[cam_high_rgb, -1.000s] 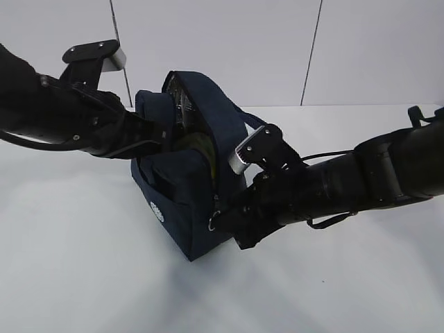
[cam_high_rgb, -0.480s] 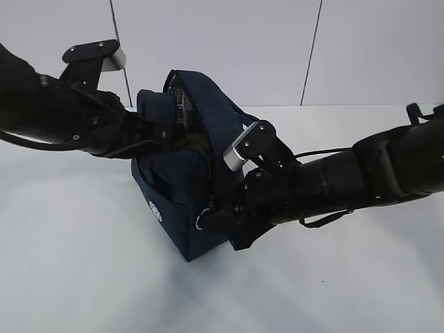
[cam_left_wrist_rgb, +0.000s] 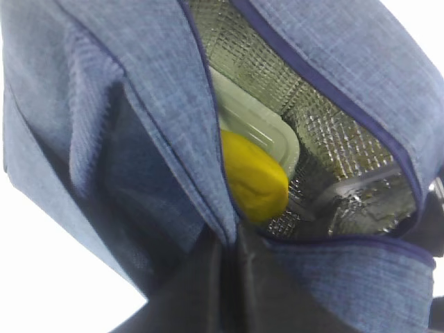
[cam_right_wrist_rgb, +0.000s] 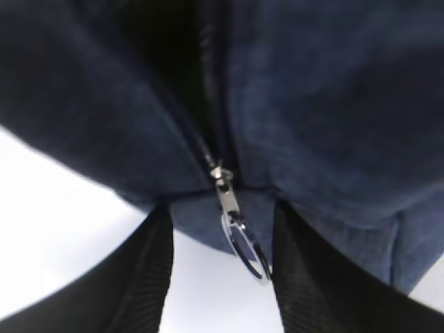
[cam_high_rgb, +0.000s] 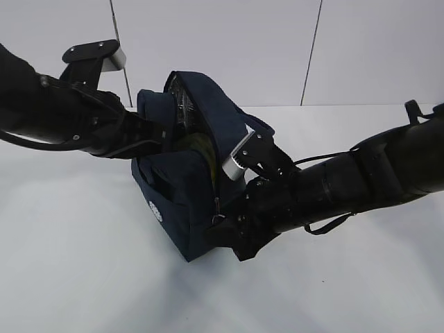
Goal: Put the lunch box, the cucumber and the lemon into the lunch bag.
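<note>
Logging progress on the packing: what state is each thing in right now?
lunch bag: upright, top open
lunch box: inside the bag, lid on
lemon: inside, against the lunch box
zipper pull: dangling free between open fingers
right gripper: open
left gripper: closed on the bag's edge

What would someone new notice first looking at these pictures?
The dark navy lunch bag stands mid-table, flap up, pressed between two black arms. Through its opening, the left wrist view shows the yellow lemon against the pale-lidded lunch box and silver lining. In the right wrist view, the right claw straddles the metal ring pull hanging from the zipper, without gripping it.
</note>
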### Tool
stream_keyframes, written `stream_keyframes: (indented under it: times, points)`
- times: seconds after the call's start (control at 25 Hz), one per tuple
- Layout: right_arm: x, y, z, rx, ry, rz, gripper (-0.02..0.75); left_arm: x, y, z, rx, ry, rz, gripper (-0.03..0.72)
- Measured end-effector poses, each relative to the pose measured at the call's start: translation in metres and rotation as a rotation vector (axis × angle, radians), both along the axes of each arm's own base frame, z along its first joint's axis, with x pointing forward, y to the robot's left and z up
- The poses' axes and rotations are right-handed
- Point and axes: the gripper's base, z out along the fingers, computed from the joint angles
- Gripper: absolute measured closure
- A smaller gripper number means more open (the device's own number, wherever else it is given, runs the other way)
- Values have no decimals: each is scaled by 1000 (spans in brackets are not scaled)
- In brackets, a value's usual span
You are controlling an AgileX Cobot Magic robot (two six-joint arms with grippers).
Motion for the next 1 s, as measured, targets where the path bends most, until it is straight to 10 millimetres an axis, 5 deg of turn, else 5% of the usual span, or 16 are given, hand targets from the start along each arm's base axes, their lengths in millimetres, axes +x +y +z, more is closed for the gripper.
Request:
stream_keyframes:
  times: [0.48, 1.0]
  points:
    - [10, -2, -12, 38, 103, -201, 375, 0, 0, 0, -5, 2, 3, 694]
    - [10, -1, -26, 35, 153, -206, 376, 0, 0, 0, -6, 2, 5, 694]
